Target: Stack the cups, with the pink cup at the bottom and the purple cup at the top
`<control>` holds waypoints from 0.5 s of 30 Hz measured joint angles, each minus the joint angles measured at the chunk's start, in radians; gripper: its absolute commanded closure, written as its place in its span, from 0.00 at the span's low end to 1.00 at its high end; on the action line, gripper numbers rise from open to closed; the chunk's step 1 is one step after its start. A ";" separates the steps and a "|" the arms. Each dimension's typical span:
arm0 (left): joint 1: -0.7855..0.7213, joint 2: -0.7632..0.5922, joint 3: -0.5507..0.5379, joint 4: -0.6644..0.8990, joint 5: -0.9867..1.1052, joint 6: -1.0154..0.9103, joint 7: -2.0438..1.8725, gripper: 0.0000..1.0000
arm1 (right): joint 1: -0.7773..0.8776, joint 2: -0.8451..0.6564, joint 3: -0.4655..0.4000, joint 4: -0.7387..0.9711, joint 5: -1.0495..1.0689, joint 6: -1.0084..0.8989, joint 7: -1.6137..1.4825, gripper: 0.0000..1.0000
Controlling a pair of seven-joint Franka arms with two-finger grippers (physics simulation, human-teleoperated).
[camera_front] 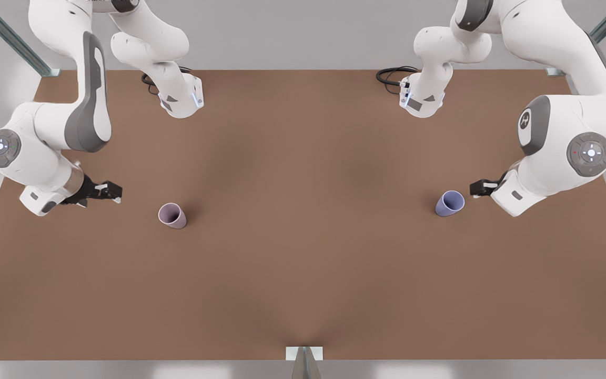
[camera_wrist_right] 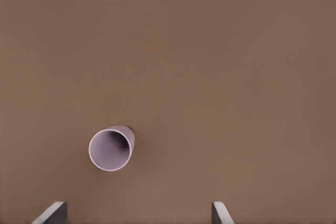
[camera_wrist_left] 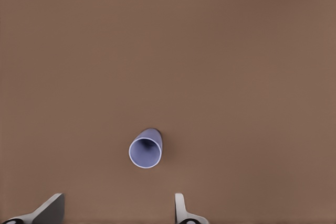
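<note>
Standing upright on a plain brown worktop (camera_front: 303,263) are two small, matte, handleless tumblers, well apart from each other, each with its open mouth facing up. The pink cup (camera_front: 172,216) is a dusty mauve tone and sits toward the front view's left. The purple cup (camera_front: 450,203) is a bluer lavender and sits toward the front view's right. Both taper from a wide rim to a narrower base and appear the same size.

The right gripper (camera_front: 115,192) hangs near the pink cup, on the side toward the front view's left edge, apart from it. In the right wrist view the pink cup (camera_wrist_right: 111,149) shows a pale rim and a darker inside, and the fingers (camera_wrist_right: 51,213) are spread wide with nothing between them.

The left gripper (camera_front: 474,190) hangs just beside the purple cup, on its front view's right side, not touching. In the left wrist view the purple cup (camera_wrist_left: 145,148) lies ahead of the fingers (camera_wrist_left: 181,209), which are spread apart and hold nothing.
</note>
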 measured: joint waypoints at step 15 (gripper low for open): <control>-0.002 -0.095 0.013 -0.258 0.004 0.170 0.000 0.00 | 0.067 0.087 -0.005 -0.326 0.066 0.369 -0.105 0.00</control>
